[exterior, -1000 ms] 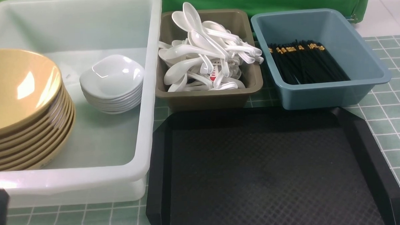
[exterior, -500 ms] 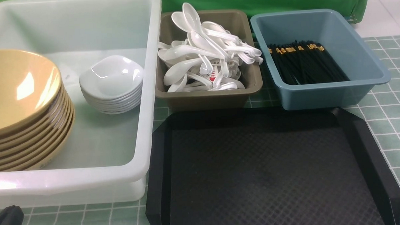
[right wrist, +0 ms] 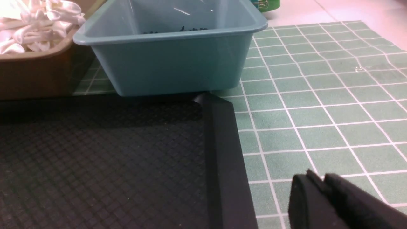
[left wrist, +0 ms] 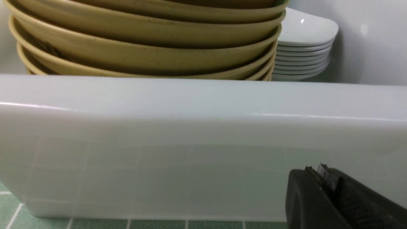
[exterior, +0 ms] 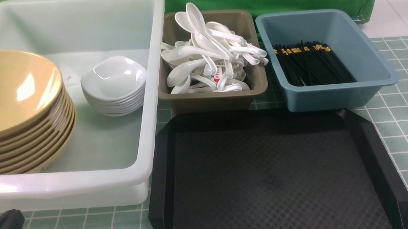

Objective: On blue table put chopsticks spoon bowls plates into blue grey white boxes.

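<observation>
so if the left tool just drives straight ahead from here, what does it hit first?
Most likely the near wall of the white tub, which fills the left wrist view right ahead of the left tool. The bowls sit behind that wall. The gap is hard to judge.

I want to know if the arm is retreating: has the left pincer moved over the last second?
Yes. The left pincer dropped lower against the white tub's front wall between a second and half a second ago; since then it has held still.

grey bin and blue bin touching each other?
Apart. The front view shows a strip of tiled blue table between the grey bin and the blue bin, from rims down to bases.
</observation>
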